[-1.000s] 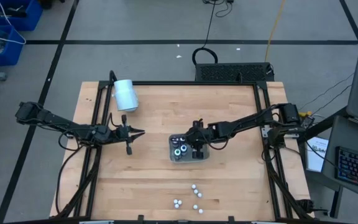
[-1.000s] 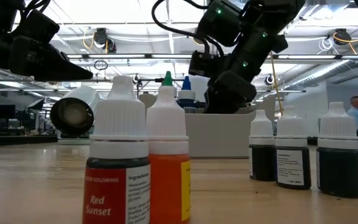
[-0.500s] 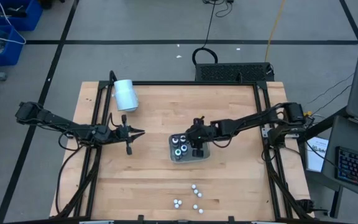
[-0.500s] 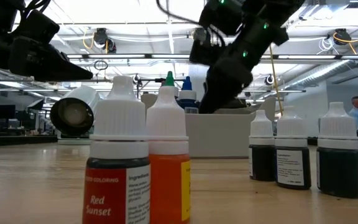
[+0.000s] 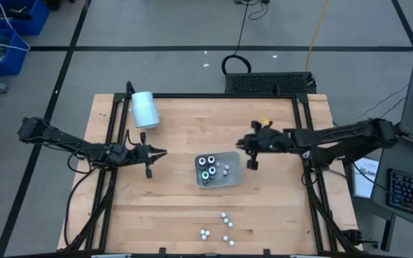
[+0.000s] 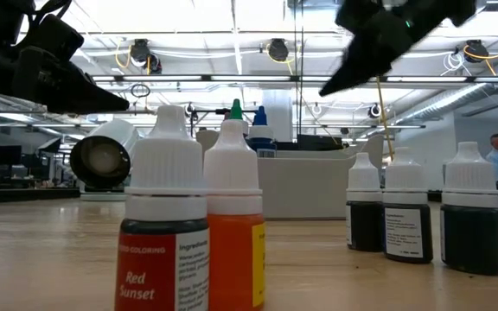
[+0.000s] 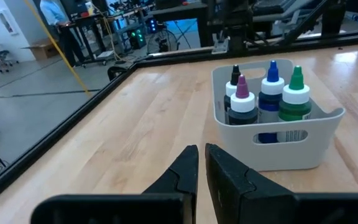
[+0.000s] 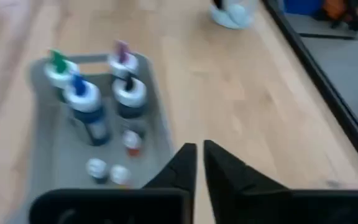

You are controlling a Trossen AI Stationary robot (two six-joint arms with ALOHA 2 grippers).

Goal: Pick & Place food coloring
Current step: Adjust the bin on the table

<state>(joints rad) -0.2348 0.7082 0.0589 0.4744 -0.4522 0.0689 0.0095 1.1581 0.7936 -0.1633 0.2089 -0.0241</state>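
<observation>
Beside tray [image 5: 234,155], right gripper [image 5: 249,153] clenched, empty | bottles [image 5: 209,167] in tray | several bottles [image 5: 224,228] near front edge | left gripper [image 5: 158,153] clenched, waits left of tray

Wooden table [image 5: 178,201] — grey tray [image 5: 233,178], white cylinder [image 5: 144,110], loose bottles [image 5: 224,228].
</observation>
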